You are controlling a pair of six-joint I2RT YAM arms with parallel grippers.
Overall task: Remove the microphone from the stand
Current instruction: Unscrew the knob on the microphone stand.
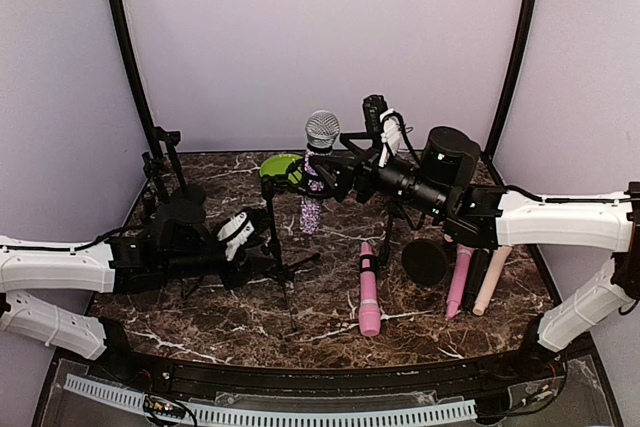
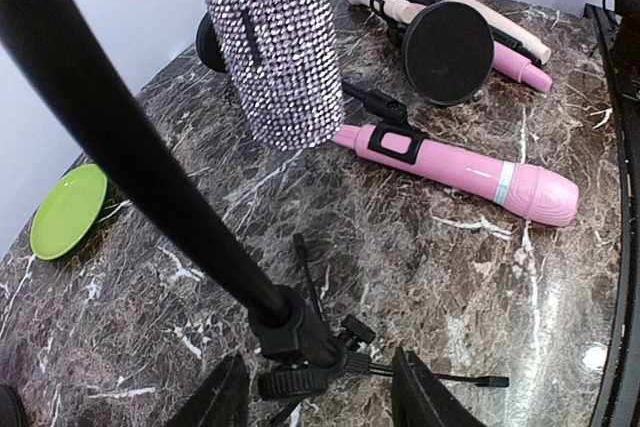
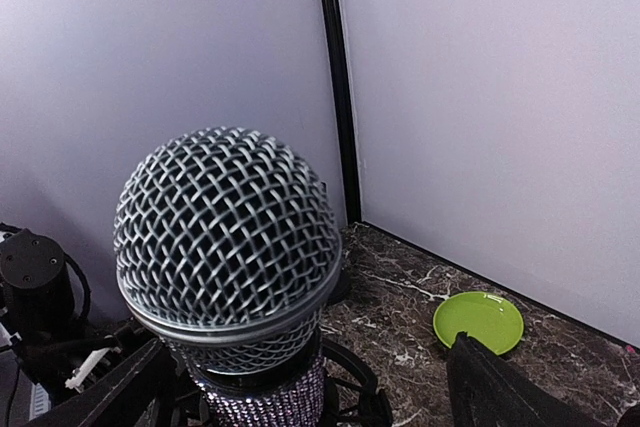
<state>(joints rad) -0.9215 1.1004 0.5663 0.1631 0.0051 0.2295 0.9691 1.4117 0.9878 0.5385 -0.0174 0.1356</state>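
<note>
The microphone (image 1: 322, 130) has a silver mesh head (image 3: 225, 237) and a glittery lilac body (image 2: 275, 37). It sits upright in the clip of a black tripod stand (image 1: 272, 232). My right gripper (image 1: 335, 175) is up at the clip. Its jaws stand open on either side of the glittery body (image 3: 265, 402), and one finger (image 3: 500, 387) shows well clear of it. My left gripper (image 1: 240, 247) is low, its jaws open around the stand's hub (image 2: 295, 337) where the legs meet the pole. Small gaps show on both sides of the hub.
A green plate (image 1: 282, 167) lies behind the stand. A pink microphone (image 1: 368, 287) lies on the marble table to the right of the tripod legs. Further right are a black round base (image 1: 426, 261) and three more microphones (image 1: 475, 279). Another stand (image 1: 165, 162) is at the back left.
</note>
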